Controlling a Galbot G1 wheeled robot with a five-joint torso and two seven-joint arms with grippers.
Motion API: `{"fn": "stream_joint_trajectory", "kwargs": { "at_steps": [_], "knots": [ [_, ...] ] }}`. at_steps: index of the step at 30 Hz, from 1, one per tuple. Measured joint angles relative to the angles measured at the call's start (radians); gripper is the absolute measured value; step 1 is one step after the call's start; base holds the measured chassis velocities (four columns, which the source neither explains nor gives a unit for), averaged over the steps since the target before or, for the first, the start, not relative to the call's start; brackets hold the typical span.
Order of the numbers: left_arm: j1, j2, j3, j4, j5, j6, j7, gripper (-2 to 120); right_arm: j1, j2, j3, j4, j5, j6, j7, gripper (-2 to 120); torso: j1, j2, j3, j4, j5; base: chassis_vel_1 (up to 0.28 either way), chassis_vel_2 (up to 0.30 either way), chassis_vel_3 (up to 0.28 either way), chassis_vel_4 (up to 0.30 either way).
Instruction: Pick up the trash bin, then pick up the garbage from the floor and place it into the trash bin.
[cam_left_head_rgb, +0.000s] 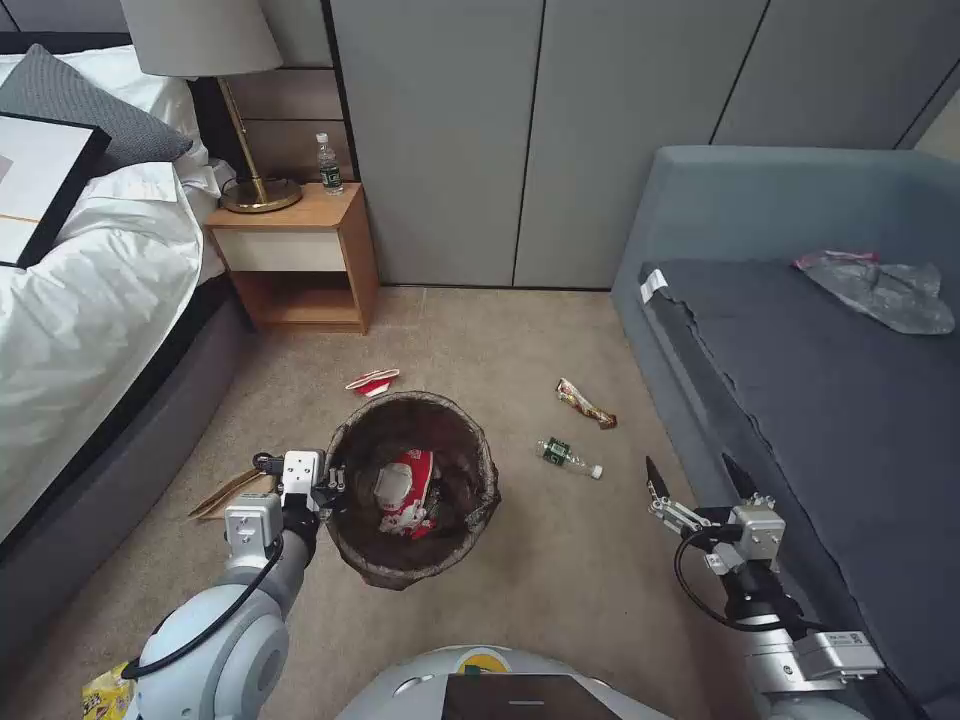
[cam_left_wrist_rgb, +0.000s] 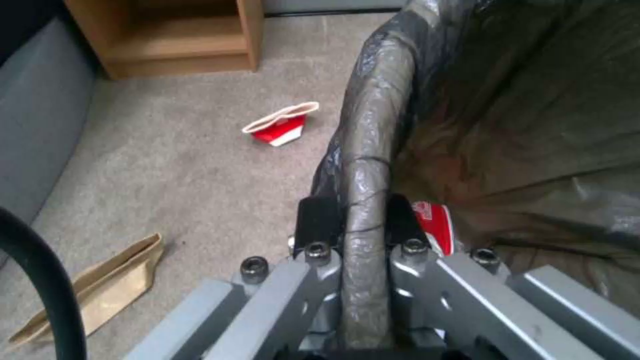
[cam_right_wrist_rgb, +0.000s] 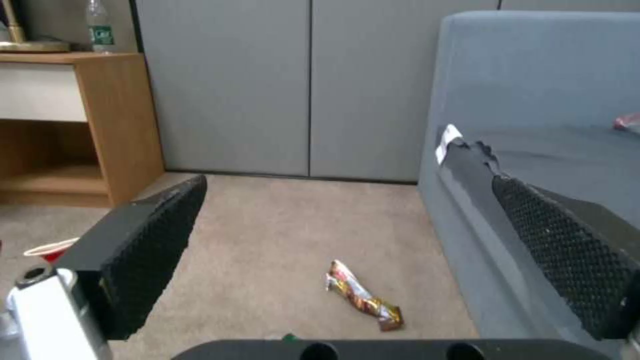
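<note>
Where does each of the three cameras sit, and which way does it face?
Head: high, looking down at carpet; both arms show, left gripper on the round bag-lined trash bin, right gripper open.
Left wrist: along the fingers clamping the bin rim.
Right wrist: low, toward the grey wardrobe doors.
Shared: the red-white carton behind the bin.

Trash bin (cam_left_head_rgb: 412, 560): dark brown-black liner. Carton (cam_left_head_rgb: 405, 492) inside it: red-white. Carton (cam_left_head_rgb: 372, 381) behind the bin: red-white. Wrapper (cam_left_head_rgb: 585, 404): brown-yellow. Bottle (cam_left_head_rgb: 568, 457): clear, green label. Carpet (cam_left_head_rgb: 560, 570): beige. Sofa (cam_left_head_rgb: 800, 400): grey-blue.
</note>
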Motion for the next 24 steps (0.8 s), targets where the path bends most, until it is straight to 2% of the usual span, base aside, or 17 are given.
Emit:
{"fn": "stream_joint_trajectory", "kwargs": {
  "at_steps": [24],
  "knots": [
    [-0.002,-0.006,0.000,0.000,0.002,-0.001,0.000,2,0.022,0.003,-0.012,-0.009,0.003,-0.012,0.000,100,0.000,0.000,0.000,-0.0001,0.0000,-0.064,0.065,0.069,-0.071]
  ]
}}
